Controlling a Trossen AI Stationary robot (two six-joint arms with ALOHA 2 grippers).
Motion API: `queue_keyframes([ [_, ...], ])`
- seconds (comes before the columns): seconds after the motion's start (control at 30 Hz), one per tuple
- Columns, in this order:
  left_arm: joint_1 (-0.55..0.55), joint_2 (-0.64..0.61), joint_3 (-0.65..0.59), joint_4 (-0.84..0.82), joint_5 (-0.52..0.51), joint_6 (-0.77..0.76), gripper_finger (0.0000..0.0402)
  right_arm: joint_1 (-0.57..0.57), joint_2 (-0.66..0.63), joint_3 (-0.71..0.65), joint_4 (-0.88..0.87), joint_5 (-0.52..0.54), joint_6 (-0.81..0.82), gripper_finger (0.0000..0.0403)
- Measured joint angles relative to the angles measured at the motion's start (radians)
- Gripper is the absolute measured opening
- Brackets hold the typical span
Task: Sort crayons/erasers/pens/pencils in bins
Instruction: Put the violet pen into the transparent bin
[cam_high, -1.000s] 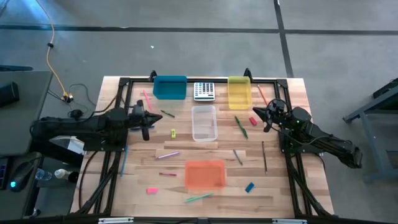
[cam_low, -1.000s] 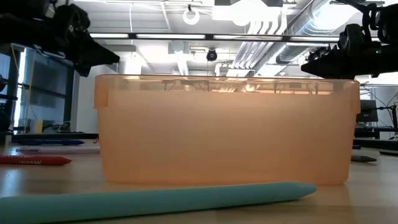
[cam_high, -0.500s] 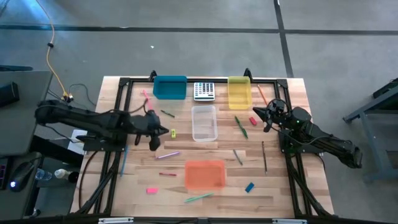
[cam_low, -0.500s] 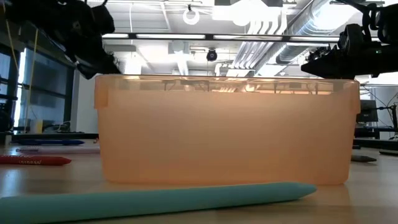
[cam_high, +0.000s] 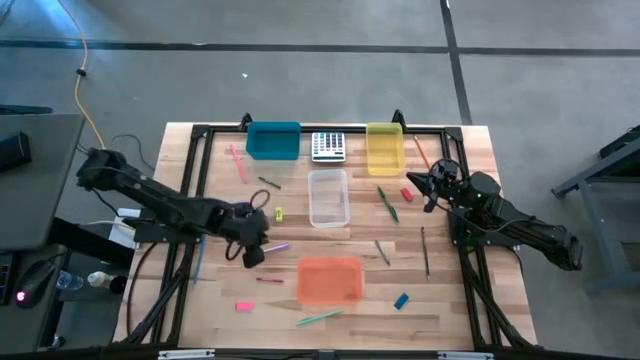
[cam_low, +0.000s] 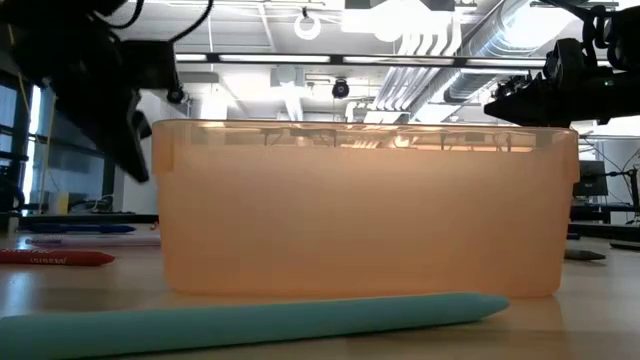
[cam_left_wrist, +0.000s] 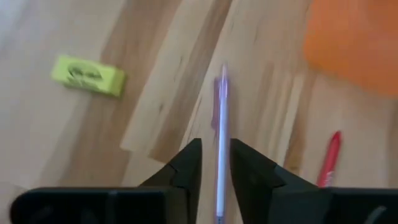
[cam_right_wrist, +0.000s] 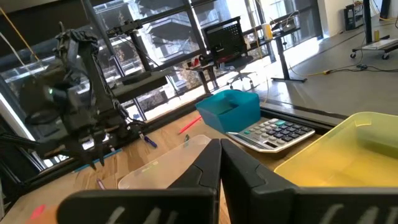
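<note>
Your left hand hangs over the purple pen, which lies flat on the table just left of the orange bin and slightly beyond it. In the left wrist view its fingers stand slightly apart with the pen showing in the narrow gap between them; you cannot tell whether they touch it. The yellow-green eraser lies farther from the orange bin, on the left hand's other side, and a red crayon rests close to that bin's left edge. Your right hand waits well right of the clear bin, beside the pink-red eraser, fingers pressed together and empty.
</note>
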Motion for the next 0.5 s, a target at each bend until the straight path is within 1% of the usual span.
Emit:
queue_keyframes([
  [0.13,-0.011,0.091,0.0,0.028,0.01,-0.038,0.01,0.0,0.0,0.0,0.0,0.0,0.0,0.0],
  [0.23,-0.011,0.135,0.0,0.076,0.052,-0.052,0.011,0.0,0.0,0.0,0.0,0.0,0.0,0.0],
  [0.33,-0.011,0.167,0.0,0.117,0.086,-0.055,0.0113,0.0,0.0,0.0,0.0,0.0,0.0,0.0],
  [0.5,-0.019,0.208,0.0,0.126,0.085,-0.055,0.0108,0.0,0.0,0.0,0.0,0.0,0.0,0.0],
])
